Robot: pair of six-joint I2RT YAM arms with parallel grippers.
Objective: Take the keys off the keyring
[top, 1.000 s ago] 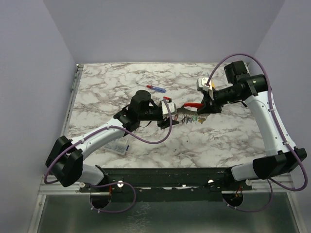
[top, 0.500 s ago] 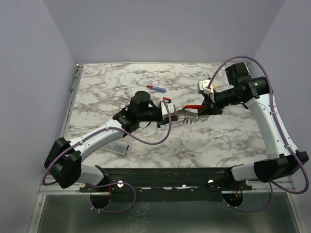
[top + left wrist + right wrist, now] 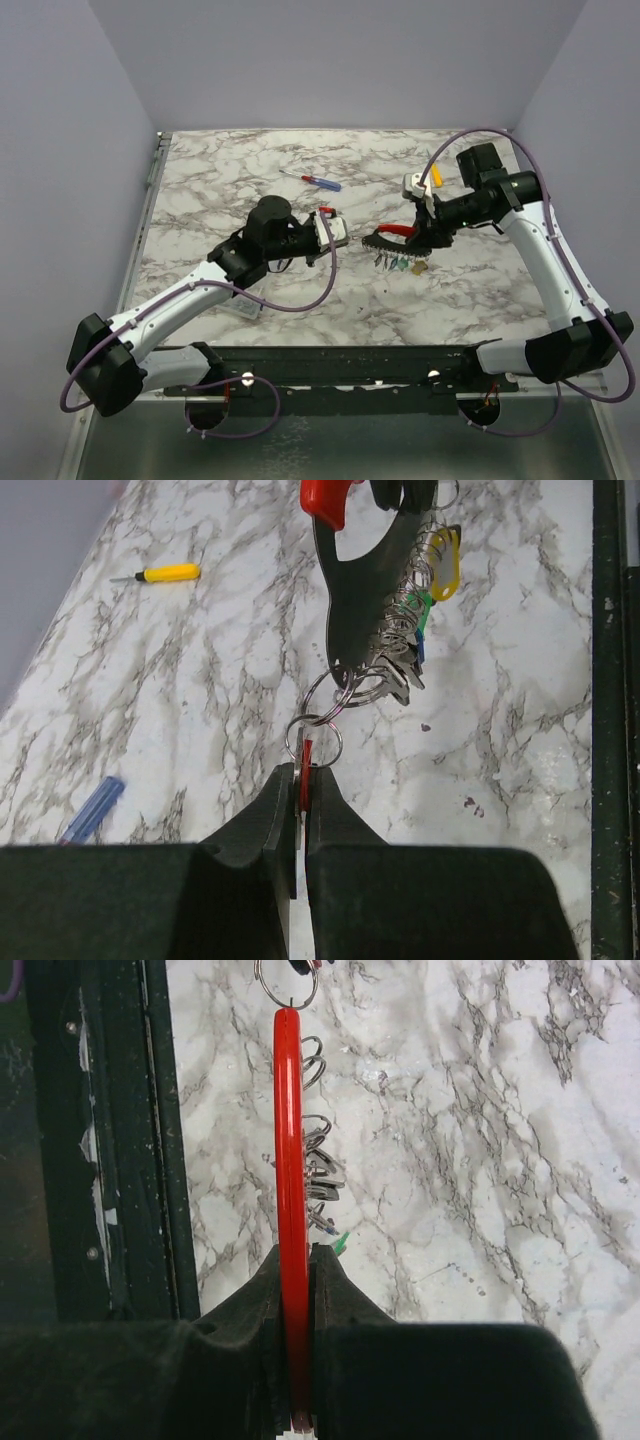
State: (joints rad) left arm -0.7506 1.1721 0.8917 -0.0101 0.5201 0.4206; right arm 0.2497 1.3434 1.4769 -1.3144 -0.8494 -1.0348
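The keyring (image 3: pixel 392 236) is held up above the desk (image 3: pixel 220 180), between the two arms and a little right of the middle; its red loop is gripped by the right pincer (image 3: pixel 421 232); in the right wrist view the jaws are seen shut tight on the red edge, which runs straight out from between them; along the grey strip of the keyring a row of wire rings is threaded, and from these the keys (image 3: pixel 397 263) hang down toward the marble; a yellow, a green and a blue head can be told apart in the left wrist view; the heads are too small for any lettering to be read on them, and no brand can be made out on the arms or the tools

The left pincer (image 3: pixel 303 777) is closed as well; a red key (image 3: pixel 306 763) is pinched flat between its two fingers; a small wire ring (image 3: pixel 313 742) passes through the head of this key and is linked to a larger ring at the end of the keyring, so the red key is not yet free of it

A blue-and-red screwdriver (image 3: pixel 318 182) lies at the far side of the desk, well apart from both pincers; a yellow-handled tool (image 3: pixel 436 175) lies beside the right wrist; a clear box (image 3: pixel 240 307) is partly hidden under the left arm, near the front edge
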